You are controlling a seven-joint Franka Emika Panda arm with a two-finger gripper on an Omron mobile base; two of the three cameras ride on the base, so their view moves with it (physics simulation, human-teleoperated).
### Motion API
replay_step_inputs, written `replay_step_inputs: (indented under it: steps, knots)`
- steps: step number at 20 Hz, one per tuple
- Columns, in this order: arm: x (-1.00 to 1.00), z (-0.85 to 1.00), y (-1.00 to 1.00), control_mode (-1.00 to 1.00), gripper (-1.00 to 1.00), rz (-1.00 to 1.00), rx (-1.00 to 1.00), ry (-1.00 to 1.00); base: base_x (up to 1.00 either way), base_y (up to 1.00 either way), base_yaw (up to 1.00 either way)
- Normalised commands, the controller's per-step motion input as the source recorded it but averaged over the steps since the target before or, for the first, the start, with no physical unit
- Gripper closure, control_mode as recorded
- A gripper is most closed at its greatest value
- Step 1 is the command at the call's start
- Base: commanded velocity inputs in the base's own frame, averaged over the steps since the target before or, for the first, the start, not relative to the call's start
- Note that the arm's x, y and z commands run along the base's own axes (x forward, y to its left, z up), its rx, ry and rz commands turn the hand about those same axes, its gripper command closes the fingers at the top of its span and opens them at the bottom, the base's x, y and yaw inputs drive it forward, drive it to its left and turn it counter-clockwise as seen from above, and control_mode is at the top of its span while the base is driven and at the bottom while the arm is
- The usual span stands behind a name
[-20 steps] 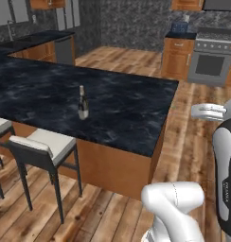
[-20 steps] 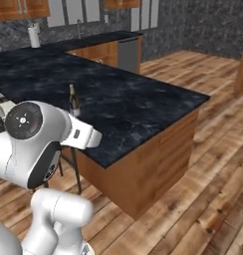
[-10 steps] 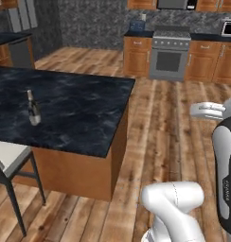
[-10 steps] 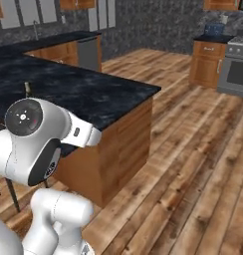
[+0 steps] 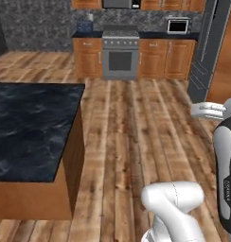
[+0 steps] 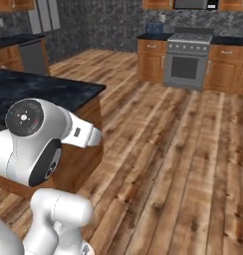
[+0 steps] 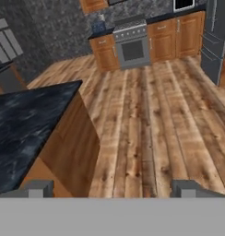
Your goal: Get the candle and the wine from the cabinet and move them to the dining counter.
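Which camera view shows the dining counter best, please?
The left base view: the dining counter shows its broad black marble top and wood side there. The hand view has it slanted, cut at the left edge. The right base view shows a corner behind the arm.

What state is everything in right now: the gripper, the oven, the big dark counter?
gripper: open, fingertips wide apart, nothing between them.
dining counter: the part in view is bare.
oven: door shut.
microwave: door shut.
lower cabinets: doors shut.
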Motion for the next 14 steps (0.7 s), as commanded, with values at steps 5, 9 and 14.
replay_step_inputs:
  steps: [5,9,14]
  knots:
    - [0.0,0.0,0.0,1.0,-1.0,0.0,0.0,0.0,0.67,-0.41,-0.38]
    - [0.0,0.0,0.0,1.0,-1.0,0.0,0.0,0.0,0.81,-0.23,-0.36]
    - [0.0,0.0,0.0,1.0,-1.0,0.0,0.0,0.0,0.97,-0.13,-0.32]
